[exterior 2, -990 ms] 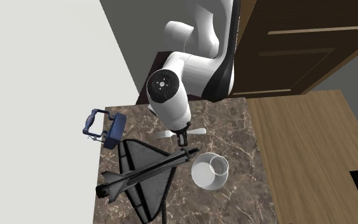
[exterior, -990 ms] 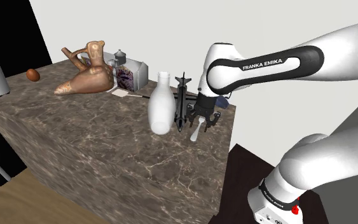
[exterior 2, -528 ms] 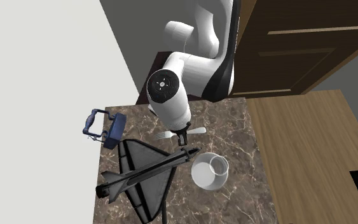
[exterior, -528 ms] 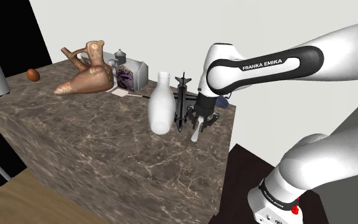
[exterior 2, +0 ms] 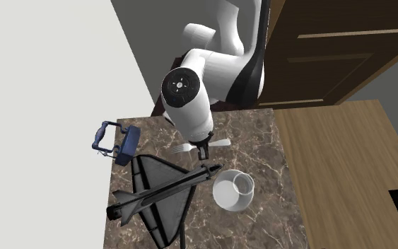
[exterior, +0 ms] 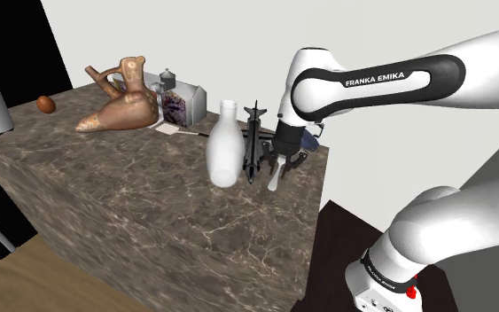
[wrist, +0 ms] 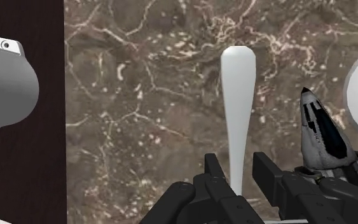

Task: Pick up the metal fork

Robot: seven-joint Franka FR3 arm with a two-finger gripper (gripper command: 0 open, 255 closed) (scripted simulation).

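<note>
While end effector (wrist: pixel 236 164) clamps fork (wrist: pixel 237 95), handle shows plain white, slim, flaring to rounded tip.

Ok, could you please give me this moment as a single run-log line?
step: grasp | gripper: shut on fork | fork: beside toy jet, over counter | lift: cannot tell

Shoulder view: the camera sits beside the arm's stand and looks down across a brown marbled table (exterior: pixel 150 213) from mid distance. Second exterior view: the camera is high overhead, facing almost straight down on the table's corner. Wrist view: the camera is very near the tabletop, looking along the black pincer (wrist: pixel 234 168). All three share the corner with the white fork (wrist: pixel 237 95) and the black toy jet (wrist: pixel 320 137).
</note>
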